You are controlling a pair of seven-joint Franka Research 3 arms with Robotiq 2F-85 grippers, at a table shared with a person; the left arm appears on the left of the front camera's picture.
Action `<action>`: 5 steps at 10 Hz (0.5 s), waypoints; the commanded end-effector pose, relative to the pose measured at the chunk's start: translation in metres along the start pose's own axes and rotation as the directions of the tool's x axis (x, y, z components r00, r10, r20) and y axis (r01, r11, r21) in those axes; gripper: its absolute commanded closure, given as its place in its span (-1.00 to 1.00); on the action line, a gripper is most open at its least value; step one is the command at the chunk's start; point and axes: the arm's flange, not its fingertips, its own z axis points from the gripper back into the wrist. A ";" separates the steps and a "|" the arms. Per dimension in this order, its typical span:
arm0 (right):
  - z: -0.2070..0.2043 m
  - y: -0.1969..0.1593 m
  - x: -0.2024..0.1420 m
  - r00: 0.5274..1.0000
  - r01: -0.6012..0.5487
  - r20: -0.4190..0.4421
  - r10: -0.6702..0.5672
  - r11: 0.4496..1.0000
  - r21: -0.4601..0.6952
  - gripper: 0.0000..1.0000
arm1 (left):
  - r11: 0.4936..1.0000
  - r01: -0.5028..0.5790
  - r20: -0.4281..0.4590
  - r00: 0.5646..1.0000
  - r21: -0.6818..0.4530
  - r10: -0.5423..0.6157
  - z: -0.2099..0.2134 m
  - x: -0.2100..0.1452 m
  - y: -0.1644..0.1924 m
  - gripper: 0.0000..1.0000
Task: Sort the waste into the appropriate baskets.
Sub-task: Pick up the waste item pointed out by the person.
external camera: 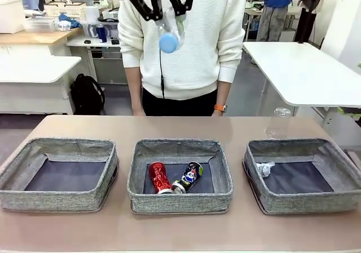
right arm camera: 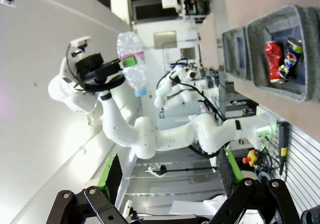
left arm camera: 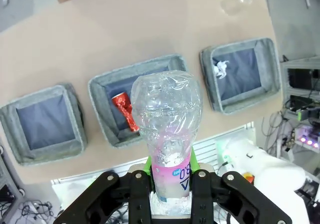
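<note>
High over the table's far middle, my left gripper (external camera: 168,17) is shut on a clear plastic bottle (external camera: 169,32) that hangs with its blue cap down. In the left wrist view the same bottle (left arm camera: 167,119) rises between that gripper's (left arm camera: 171,171) fingers. Three grey woven baskets stand in a row: left (external camera: 56,199), middle (external camera: 180,201), right (external camera: 304,203). In the middle one lie a crushed red can (external camera: 159,177) and a crushed dark can (external camera: 190,175). A white paper wad (external camera: 264,168) lies in the right one. My right gripper (right arm camera: 167,176) is open, holding nothing.
A second clear bottle (external camera: 278,123) stands on the table behind the right basket. A person in a white sweater (external camera: 186,44) stands at the far edge, wearing an orange watch (external camera: 219,108). The left basket holds nothing. Bare table lies in front of the baskets.
</note>
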 end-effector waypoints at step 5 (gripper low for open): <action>-0.001 0.002 0.001 1.000 -0.018 -0.002 0.018 1.000 0.016 -1.00 | 1.000 -0.012 0.010 1.000 -0.011 0.012 0.007 0.011 -0.005 0.53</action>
